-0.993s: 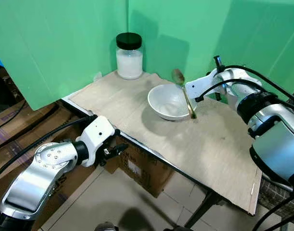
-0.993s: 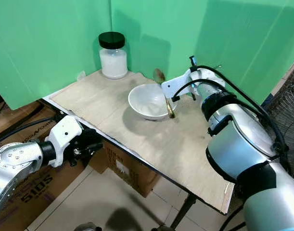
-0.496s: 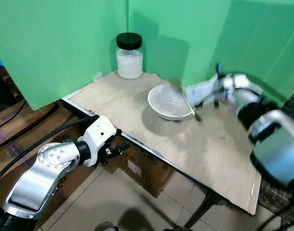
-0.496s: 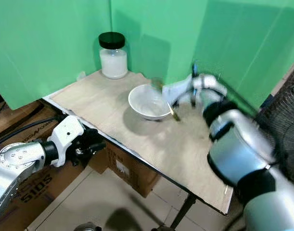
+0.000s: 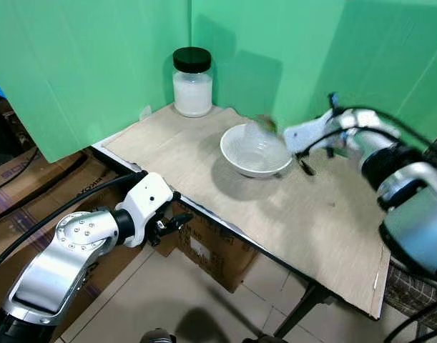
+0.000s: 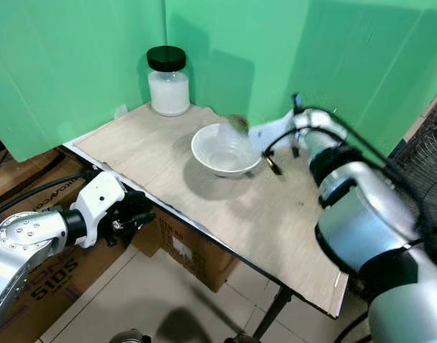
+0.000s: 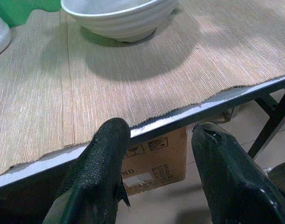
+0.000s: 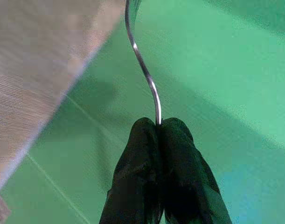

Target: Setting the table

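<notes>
Right wrist view: right gripper [image 8: 157,125] pinches the spoon [image 8: 143,70] handle tight. Spoon's swung since a second ago; its blurred head is now over the white bowl [image 5: 255,151], so I judge placement imminent. Left gripper [image 7: 158,140] gapes empty just off the table [image 5: 332,236] edge.

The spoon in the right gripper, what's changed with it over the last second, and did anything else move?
The right gripper, jaws shut on the spoon, has swung it: the handle end has moved away from the bowl toward the robot's right, while the blurred spoon head has tipped in over the bowl. The bowl, the jar and the left gripper just off the table edge stayed put.
</notes>
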### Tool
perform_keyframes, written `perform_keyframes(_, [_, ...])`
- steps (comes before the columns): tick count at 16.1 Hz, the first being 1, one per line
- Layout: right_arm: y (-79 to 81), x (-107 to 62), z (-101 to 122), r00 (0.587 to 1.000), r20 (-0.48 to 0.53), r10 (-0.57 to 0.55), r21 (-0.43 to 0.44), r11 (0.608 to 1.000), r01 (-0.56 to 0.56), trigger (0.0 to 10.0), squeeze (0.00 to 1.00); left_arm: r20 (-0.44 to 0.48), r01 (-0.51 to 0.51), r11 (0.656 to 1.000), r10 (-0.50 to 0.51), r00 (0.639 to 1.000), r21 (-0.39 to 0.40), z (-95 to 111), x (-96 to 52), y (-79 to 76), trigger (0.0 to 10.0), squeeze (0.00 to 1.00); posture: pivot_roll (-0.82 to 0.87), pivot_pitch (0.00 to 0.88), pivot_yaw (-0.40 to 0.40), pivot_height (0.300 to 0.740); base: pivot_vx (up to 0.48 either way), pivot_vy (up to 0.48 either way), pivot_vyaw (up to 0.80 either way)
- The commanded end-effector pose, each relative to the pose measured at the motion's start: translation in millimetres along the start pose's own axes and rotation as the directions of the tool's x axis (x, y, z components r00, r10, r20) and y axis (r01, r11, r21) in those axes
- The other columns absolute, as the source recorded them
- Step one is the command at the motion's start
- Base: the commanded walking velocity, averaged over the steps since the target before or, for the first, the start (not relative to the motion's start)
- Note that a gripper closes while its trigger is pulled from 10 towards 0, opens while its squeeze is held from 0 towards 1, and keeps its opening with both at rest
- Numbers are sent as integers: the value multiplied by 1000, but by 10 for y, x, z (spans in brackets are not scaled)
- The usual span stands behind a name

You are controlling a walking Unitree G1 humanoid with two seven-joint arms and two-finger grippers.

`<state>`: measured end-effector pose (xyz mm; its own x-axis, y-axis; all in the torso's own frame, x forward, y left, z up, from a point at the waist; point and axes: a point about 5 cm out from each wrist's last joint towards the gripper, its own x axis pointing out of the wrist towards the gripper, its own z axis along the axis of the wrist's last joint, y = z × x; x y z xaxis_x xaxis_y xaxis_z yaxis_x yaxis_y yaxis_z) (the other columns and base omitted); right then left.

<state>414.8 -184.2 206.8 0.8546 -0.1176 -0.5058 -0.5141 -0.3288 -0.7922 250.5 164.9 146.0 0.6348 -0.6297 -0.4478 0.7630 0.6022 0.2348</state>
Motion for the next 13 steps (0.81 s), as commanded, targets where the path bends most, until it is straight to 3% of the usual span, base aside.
perform_keyframes(1, [-175, -68, -103, 998, -19, -52, 48, 997, 53, 0, 0, 4, 5, 1000, -5, 1000, 23, 37, 11, 24, 10000, 0, 95, 0, -35, 740, 0, 0, 0])
perform_keyframes(4, [-334, -128, -132, 992, -20, -121, 65, 990, 122, 0, 0, 0, 4, 1000, -4, 1000, 28, 38, 12, 30, 10000, 0, 94, 0, -34, 740, 0, 0, 0])
perform_keyframes(8, [-5, 0, 112, 998, 56, -12, 19, 1000, 11, 0, 0, 3, 3, 1000, -3, 1000, 27, 45, 27, 17, 10000, 0, 100, 0, -39, 740, 0, 0, 0])
perform_keyframes(10, [-13, 2, 122, 997, 65, -38, 63, 997, 34, 0, 0, 0, 1, 1000, 0, 1000, 27, 35, 15, 17, 10000, 0, 101, 0, -39, 740, 0, 0, 0])
perform_keyframes(11, [-32, -3, 128, 996, 75, -49, 98, 994, 41, 0, 0, -1, -2, 1000, 2, 1000, 27, 36, 13, 23, 10000, 0, 101, 0, -39, 740, 0, 0, 0])
perform_keyframes(12, [-90, -22, 167, 988, 133, -83, 240, 970, 50, 0, 0, 6, -13, 1000, 13, 1000, 26, 48, 14, 38, 10000, 0, 101, 0, -39, 740, 0, 0, 0])
perform_keyframes(13, [-166, -54, 236, 965, 227, -132, 444, 896, 18, 0, 0, 22, -32, 999, 31, 999, 20, 66, 13, 53, 10000, 0, 113, 0, -52, 740, 0, 0, 0])
